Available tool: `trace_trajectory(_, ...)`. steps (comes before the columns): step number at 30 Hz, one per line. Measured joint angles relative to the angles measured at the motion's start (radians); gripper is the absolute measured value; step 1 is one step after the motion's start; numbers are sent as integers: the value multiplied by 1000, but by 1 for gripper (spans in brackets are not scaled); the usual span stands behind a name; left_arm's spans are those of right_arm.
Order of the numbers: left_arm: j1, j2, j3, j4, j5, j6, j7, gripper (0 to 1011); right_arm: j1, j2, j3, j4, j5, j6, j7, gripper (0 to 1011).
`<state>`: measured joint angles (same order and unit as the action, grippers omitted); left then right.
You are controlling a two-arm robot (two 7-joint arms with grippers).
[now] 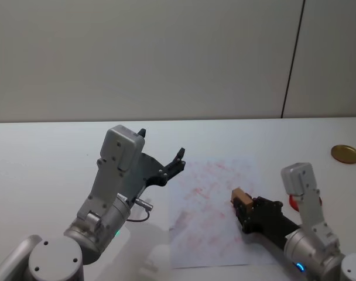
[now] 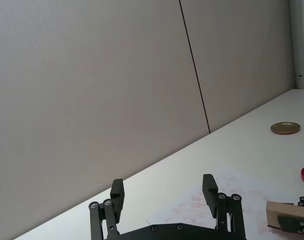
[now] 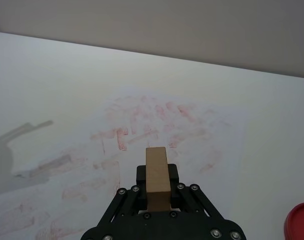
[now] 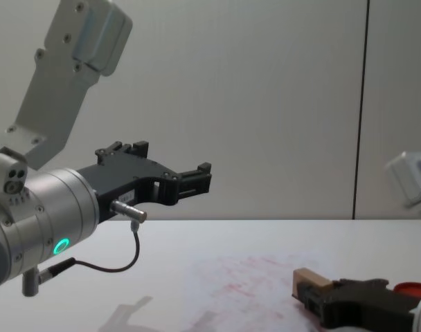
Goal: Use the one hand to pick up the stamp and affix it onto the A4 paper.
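Stamp (image 3: 157,170), a small block of pale wood, is sitting clamped between the two black fingers of the right gripper (image 1: 243,206), so we are judging the pick-up as done. The gripper is reaching in low from the right and holding the block over the right half of the paper (image 1: 207,193), a white sheet lying flat on the table (image 1: 49,158) and covered in faint red prints. From the chest view we are seeing the block low and close to the sheet, slightly tilted, but we cannot tell whether its face is touching the paper yet. We are therefore reading the task as past its midpoint, with the pressing itself left: the block needs bringing down flat onto the sheet, then lifting off.

The left gripper (image 2: 163,186) is hanging raised above the table, just off the paper's left edge, with its fingers spread apart and grasping nothing; we are taking it as idle.

A red disc (image 3: 299,222) is lying on the table just beside the right arm, off the paper. A gold lid (image 1: 345,154) is resting well apart, near the table's far right side.
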<state>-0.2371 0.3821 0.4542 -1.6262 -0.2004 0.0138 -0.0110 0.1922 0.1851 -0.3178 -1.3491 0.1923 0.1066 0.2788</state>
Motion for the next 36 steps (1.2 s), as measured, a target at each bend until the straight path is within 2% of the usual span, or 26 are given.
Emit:
trace_trajectory(26, 0, 0, 0, 0, 0, 0, 0, 993, 15, 2, -4, 5, -42, 66, 39, 221)
trace_trajectory(30, 0, 0, 0, 0, 0, 0, 0, 993, 14, 4, -3, 1, -39, 66, 42, 221)
trace_trajectory(36, 0, 0, 0, 0, 0, 0, 0, 993, 9, 9, 4, -16, -19, 38, 41, 221)
